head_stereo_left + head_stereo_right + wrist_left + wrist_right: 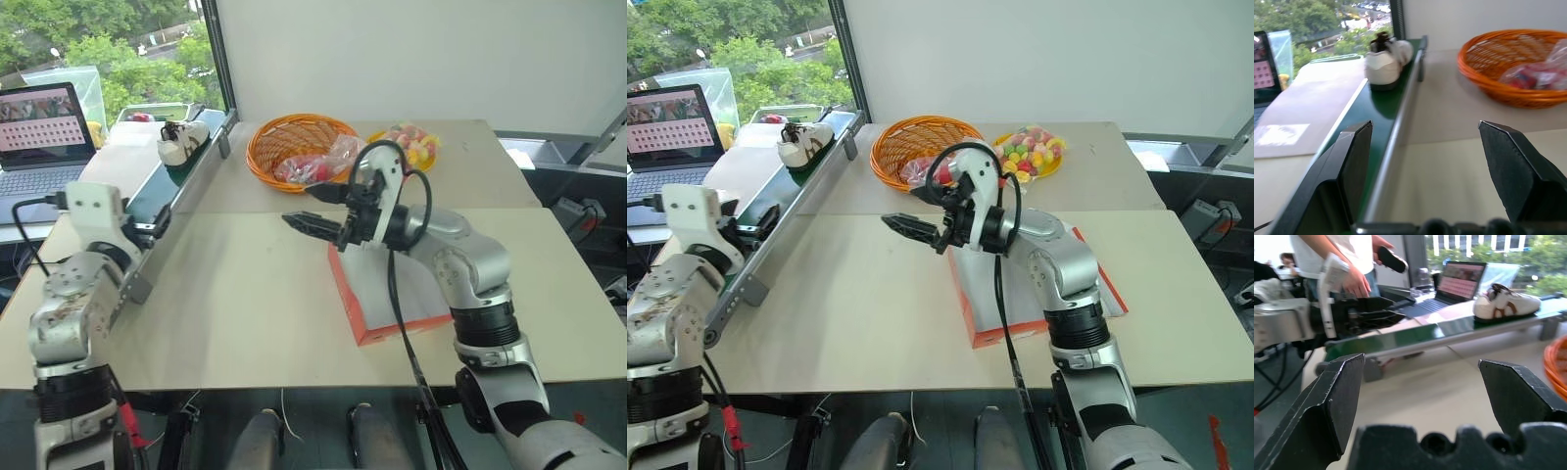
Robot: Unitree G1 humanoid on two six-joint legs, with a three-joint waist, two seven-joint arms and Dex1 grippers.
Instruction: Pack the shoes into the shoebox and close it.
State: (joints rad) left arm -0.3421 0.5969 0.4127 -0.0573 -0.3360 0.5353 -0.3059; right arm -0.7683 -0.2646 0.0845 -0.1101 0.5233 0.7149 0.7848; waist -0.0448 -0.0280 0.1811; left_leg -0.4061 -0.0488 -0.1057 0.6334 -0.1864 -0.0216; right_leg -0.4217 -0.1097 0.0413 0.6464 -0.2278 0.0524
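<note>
Shoe: one white sneaker (183, 141) on the green conveyor belt (162, 186), upper left of frame — not packed.
Shoebox: red box (364, 318) on the worktop (235, 294), centre, under the right arm.
Left gripper (764, 223): spread, empty.
Right gripper (315, 223): spread, empty.
Progress: barely begun; packing and closing remain.

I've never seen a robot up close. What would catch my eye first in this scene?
Probably the right pincer, held open in mid-air over the table, just ahead of the flat red shoebox. Next, a small white shoe sitting on the green belt along the table's left side, and the orange basket at the back.
</note>
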